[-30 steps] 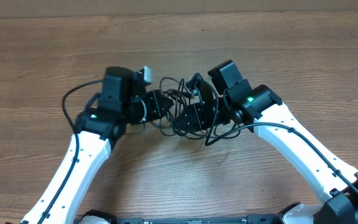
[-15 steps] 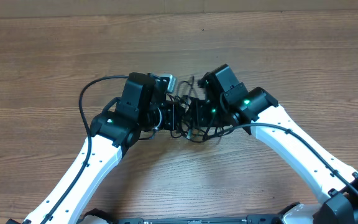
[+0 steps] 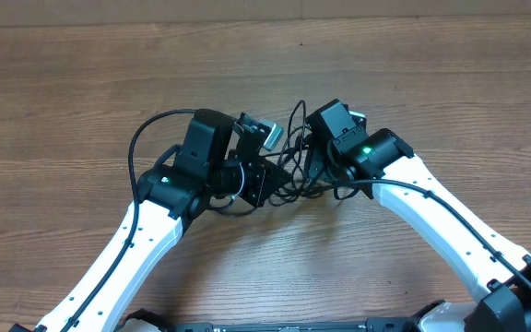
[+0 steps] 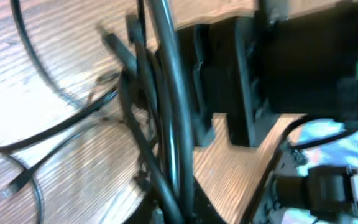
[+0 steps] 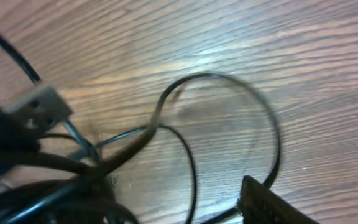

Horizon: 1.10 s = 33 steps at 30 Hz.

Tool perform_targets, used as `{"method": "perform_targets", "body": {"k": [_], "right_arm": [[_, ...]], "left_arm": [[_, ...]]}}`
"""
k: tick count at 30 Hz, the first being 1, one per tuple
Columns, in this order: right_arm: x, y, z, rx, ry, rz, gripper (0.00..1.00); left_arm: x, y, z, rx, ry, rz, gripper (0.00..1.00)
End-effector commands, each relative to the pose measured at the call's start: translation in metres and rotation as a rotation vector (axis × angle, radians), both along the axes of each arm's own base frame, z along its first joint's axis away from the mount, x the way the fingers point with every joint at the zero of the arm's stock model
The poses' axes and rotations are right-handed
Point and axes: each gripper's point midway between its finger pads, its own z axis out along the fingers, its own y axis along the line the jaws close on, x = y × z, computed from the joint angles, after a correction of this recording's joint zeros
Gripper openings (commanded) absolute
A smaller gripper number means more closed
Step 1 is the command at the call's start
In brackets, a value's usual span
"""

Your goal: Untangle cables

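**Cables** [image 3: 289, 173]: thin black cords bunched in one knot at mid-worktop, between the two grippers, with loops overlapping and strands crossing. In the right wrist view one cord hangs in an open curl above the wood, near a grey rectangular block [image 5: 39, 106]; whether that is a plug or a fitting cannot be told.

**Left gripper** [image 3: 258, 182]: buried in the knot's left side. Blurred cords cross its view, so its hold cannot be told; it is nearly shut.

**Right gripper** [image 3: 313, 159]: against the knot's right side. It is more than half open.

**Worktop** [image 3: 72, 83]: brown wood grain.

**Thicker black wire** [image 3: 139, 138]: arcs off the left arm [image 3: 127, 240].

**Green light** [image 3: 368, 148]: lit on the right arm [image 3: 441, 212].
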Motion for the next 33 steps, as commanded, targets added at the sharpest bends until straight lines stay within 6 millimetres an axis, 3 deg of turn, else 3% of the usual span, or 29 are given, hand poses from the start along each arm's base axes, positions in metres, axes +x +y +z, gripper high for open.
{"method": "perform_targets", "body": {"k": [1, 6, 10, 15, 21, 23, 25, 26, 29, 33], "right_arm": [[0.011, -0.008, 0.004, 0.033, -0.017, -0.082, 0.67], [0.007, 0.031, 0.011, 0.172, -0.008, 0.16, 0.77], [0.007, 0.032, 0.011, 0.175, -0.006, 0.168, 0.82], [0.007, 0.025, 0.009, 0.15, -0.001, 0.176, 0.87], [-0.01, 0.04, 0.009, 0.15, 0.009, 0.48, 0.89], [-0.01, 0.045, 0.01, 0.158, -0.007, 0.528, 0.9], [-0.003, 0.046, 0.012, 0.146, -0.041, 0.539, 0.9], [0.003, 0.046, 0.014, 0.139, -0.066, 0.535, 0.9], [0.016, 0.053, 0.017, 0.148, -0.122, 0.535, 0.87], [0.029, 0.06, 0.011, 0.155, -0.147, 0.535, 0.81]], "left_arm": [[0.003, 0.009, 0.002, 0.059, -0.028, 0.044, 0.17], [0.005, 0.012, 0.0, 0.075, -0.025, 0.062, 0.04], [0.008, 0.015, -0.002, 0.094, -0.033, 0.081, 0.05], [0.012, 0.019, -0.005, 0.107, -0.005, 0.139, 0.27], [0.017, 0.025, -0.008, 0.112, 0.041, 0.227, 0.36], [0.026, 0.036, -0.013, 0.147, 0.056, 0.328, 0.2], [0.034, 0.054, -0.02, 0.189, 0.106, 0.496, 0.17], [0.037, 0.07, -0.027, 0.222, 0.142, 0.623, 0.2], [0.037, 0.092, -0.035, 0.277, 0.182, 0.777, 0.37], [0.035, 0.099, -0.038, 0.309, 0.186, 0.804, 0.43]]}}
